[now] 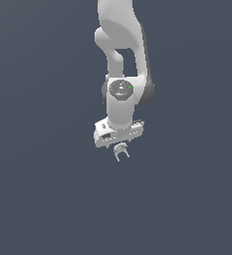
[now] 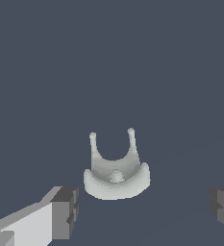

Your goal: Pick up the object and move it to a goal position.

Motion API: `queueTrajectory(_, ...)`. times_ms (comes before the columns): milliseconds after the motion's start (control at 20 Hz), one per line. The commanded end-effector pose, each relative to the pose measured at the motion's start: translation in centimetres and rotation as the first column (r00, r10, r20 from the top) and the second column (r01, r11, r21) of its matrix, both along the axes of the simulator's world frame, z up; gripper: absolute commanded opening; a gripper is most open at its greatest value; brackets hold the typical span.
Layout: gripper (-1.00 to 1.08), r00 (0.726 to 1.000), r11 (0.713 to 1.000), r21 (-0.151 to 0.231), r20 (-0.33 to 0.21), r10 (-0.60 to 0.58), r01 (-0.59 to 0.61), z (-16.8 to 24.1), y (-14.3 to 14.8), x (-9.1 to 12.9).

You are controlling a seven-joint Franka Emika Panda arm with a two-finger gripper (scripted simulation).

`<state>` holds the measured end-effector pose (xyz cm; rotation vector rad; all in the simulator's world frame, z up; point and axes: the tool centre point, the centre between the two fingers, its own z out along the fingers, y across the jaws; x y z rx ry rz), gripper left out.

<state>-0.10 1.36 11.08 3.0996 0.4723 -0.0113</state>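
Plain dark blue-grey floor (image 2: pixel 46 72); only the pale arched object (image 2: pixel 116 170) lies on it.

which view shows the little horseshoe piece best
The wrist view: the horseshoe piece is large there, showing its arched base and two prongs between the open claw. The exterior view shows only a tiny pale shape just under the claw.

The object (image 2: pixel 116 175) looks like smooth, matt pale grey-white plastic, softly shaded. The end effector (image 2: pixel 142 209) has a matt white body and dull dark grey pads (image 2: pixel 65 211). The arm (image 1: pixel 121 60) is smooth matt white. The surface (image 1: pixel 38 199) is flat, matt slate blue-grey.
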Motion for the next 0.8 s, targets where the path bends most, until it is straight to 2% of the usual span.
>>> queueTrajectory(0, 1.00, 0.999, 0.999, 0.003, 0.003, 0.050, -0.050, -0.9, 0.7, 0.0)
queueTrajectory(300, 1.00, 0.994, 0.994, 0.007, 0.006, 0.110, -0.110, -2.0, 1.6, -0.1)
queueTrajectory(750, 1.00, 0.994, 0.994, 0.007, 0.005, 0.110, -0.110, -3.4, 1.6, -0.1)
